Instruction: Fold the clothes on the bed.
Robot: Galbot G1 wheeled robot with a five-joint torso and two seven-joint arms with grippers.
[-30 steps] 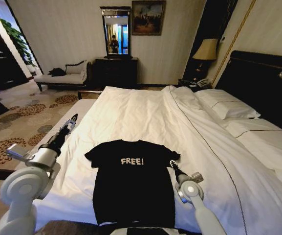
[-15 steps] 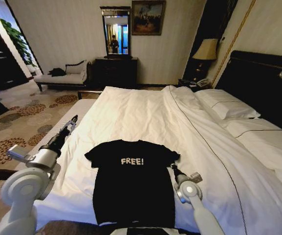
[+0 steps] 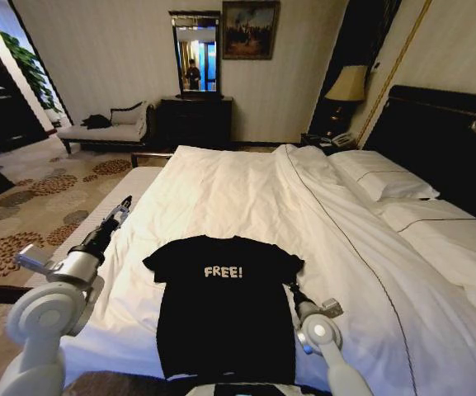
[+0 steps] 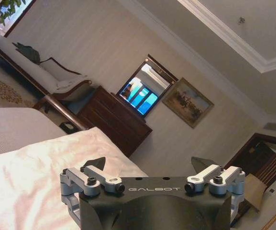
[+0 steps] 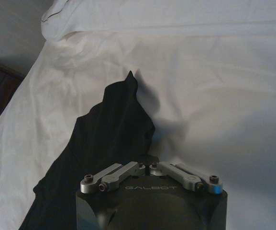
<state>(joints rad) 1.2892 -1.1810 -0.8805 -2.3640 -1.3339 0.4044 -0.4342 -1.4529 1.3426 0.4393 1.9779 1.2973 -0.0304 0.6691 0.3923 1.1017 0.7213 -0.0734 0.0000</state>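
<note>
T-shirt: I'm seeing the black T-shirt (image 3: 221, 305) lying flat, lettering up, near the bed's (image 3: 246, 190) foot edge, on the white duvet (image 3: 361, 272).
Right tool: I'm watching my right tool (image 3: 290, 288) resting at the shirt's right sleeve; in the right wrist view its linkage arms are folded together with black cloth running in under them, so it is gripping the sleeve (image 5: 123, 115).
Left tool: my left tool (image 3: 124, 202) is hanging over the bed's left edge, fingers (image 4: 95, 163) spread wide, gripping nothing.

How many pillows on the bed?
2 visible: one by the headboard, the other beside it, nearer the robot. The duvet may hide more.
</note>
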